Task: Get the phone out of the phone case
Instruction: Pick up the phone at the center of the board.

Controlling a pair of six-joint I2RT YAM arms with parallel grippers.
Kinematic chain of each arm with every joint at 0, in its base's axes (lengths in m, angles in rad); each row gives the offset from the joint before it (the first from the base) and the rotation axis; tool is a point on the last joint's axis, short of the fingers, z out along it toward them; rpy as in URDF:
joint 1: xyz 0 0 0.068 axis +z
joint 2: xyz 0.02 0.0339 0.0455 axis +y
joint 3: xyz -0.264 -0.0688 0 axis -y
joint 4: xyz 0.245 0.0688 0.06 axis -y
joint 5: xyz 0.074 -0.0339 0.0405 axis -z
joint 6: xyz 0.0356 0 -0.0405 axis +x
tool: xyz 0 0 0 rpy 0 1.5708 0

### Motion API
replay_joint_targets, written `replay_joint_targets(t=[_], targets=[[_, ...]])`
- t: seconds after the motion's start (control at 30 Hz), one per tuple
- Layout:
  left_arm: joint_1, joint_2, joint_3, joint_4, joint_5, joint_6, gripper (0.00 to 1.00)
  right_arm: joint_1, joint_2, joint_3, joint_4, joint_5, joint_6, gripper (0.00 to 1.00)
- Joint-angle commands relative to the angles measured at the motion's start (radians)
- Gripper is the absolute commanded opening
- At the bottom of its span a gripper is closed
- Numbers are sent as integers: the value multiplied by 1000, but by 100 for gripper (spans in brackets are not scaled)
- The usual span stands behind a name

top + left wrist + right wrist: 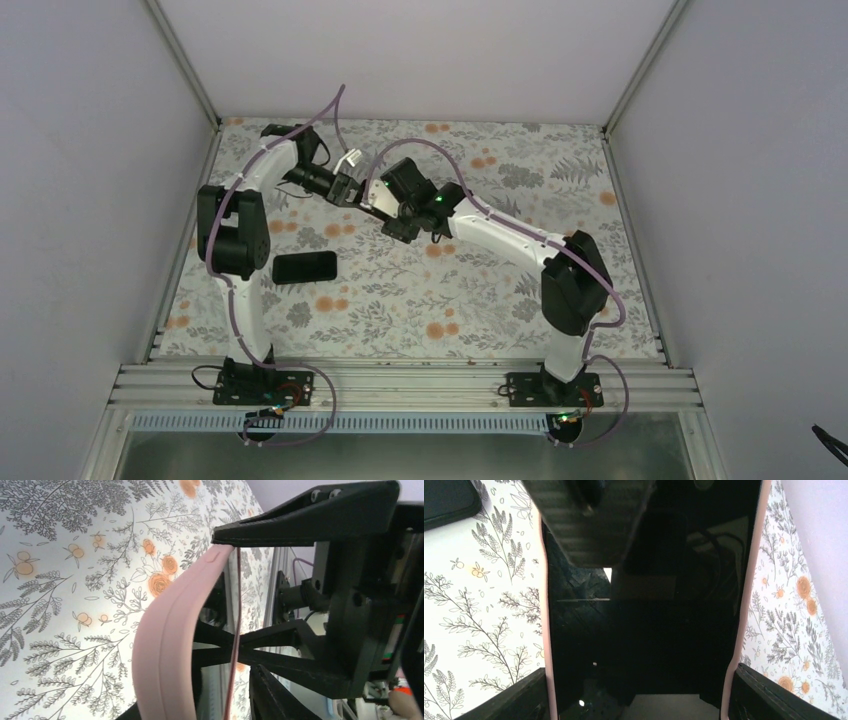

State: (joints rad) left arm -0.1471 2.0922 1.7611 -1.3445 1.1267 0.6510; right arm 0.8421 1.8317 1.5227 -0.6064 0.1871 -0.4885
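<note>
- Watching the right gripper (644, 700), I see its jaws clamped across the pink phone case (746, 605), one finger on each long edge.
- The phone (664, 645) sits in that case, screen toward my right wrist camera, held above the floral table (500, 300) toward 12 o'clock.
- The left gripper (352, 190) straddles the case's end, a ribbed pad (589, 525) over the screen; I cannot tell whether it pinches.
- A loose black handset (305, 267) lies flat at 9 o'clock.

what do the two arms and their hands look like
The left arm and right arm have white links and bulky black joints, with a mauve cable running along each. Green lights glow on the right one. The fingers are black and angular.
</note>
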Motion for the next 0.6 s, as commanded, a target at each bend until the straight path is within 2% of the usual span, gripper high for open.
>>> replay_joint_targets(t=[0.0, 0.1, 0.23, 0.4, 0.43, 0.53, 0.57], targets=[[-6, 11, 16, -13, 27, 21, 31, 28, 7, 49, 53, 30, 8, 74], [-7, 11, 17, -13, 41, 21, 24, 36, 7, 51, 51, 35, 7, 74], [-7, 5, 12, -13, 44, 30, 21, 45, 3, 47, 52, 43, 6, 74], [-8, -4, 17, -13, 35, 35, 8, 46, 2, 51, 35, 42, 9, 76], [-9, -11, 14, -13, 32, 41, 3, 46, 1, 51, 33, 37, 9, 76], [-18, -38, 3, -12, 17, 64, 2, 46, -5, 50, 26, 22, 9, 77], [-18, -43, 2, -13, 17, 65, 2, 46, -6, 49, 21, 18, 8, 81]])
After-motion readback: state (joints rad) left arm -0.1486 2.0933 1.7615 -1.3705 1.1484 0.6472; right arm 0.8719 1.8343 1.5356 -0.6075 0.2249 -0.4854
